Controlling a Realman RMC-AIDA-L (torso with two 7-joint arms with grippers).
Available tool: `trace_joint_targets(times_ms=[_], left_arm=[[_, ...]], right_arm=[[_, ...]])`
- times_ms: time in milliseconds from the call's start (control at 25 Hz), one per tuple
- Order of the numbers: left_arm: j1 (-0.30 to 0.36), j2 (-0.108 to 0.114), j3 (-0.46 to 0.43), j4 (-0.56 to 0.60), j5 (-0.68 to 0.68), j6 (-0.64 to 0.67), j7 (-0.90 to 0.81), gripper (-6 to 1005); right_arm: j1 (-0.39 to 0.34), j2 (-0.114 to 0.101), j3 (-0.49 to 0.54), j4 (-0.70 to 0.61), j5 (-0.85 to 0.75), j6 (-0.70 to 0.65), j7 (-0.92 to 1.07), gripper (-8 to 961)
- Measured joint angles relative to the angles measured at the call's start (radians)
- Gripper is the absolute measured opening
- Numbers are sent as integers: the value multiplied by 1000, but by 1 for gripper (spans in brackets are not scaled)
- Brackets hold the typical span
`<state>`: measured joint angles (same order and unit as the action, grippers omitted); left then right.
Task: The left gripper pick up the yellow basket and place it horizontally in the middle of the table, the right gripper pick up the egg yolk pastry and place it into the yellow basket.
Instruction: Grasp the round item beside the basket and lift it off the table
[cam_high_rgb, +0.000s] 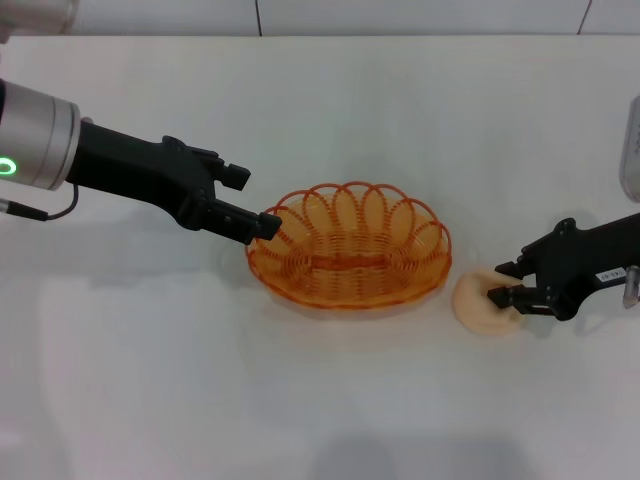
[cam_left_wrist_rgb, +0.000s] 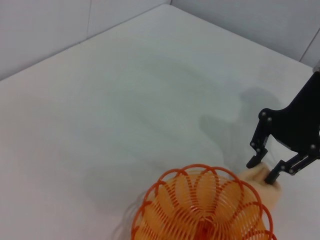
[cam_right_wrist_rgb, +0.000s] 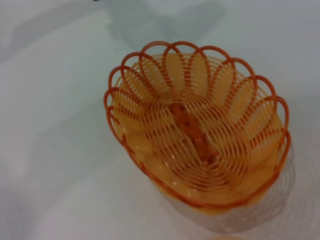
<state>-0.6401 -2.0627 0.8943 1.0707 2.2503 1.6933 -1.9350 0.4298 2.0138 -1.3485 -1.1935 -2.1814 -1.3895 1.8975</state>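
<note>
The yellow basket lies lengthwise near the middle of the white table, upright and empty; it also fills the right wrist view and shows in the left wrist view. My left gripper is at the basket's left end, open, its lower finger above the rim and its upper finger clear of it. The egg yolk pastry rests on the table just right of the basket. My right gripper is over the pastry's right side, closing, its fingertips straddling the top of the pastry.
The white table stretches bare in front of and behind the basket. A wall seam runs along the far edge. A grey-white part of the robot hangs at the right border.
</note>
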Motion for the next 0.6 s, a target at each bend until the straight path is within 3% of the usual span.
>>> trace_joint_targets(times_ms=[600], left_arm=[[8, 0, 0, 0, -4, -4, 2, 882]], right_arm=[[0, 0, 1, -10, 0, 1, 0, 196]])
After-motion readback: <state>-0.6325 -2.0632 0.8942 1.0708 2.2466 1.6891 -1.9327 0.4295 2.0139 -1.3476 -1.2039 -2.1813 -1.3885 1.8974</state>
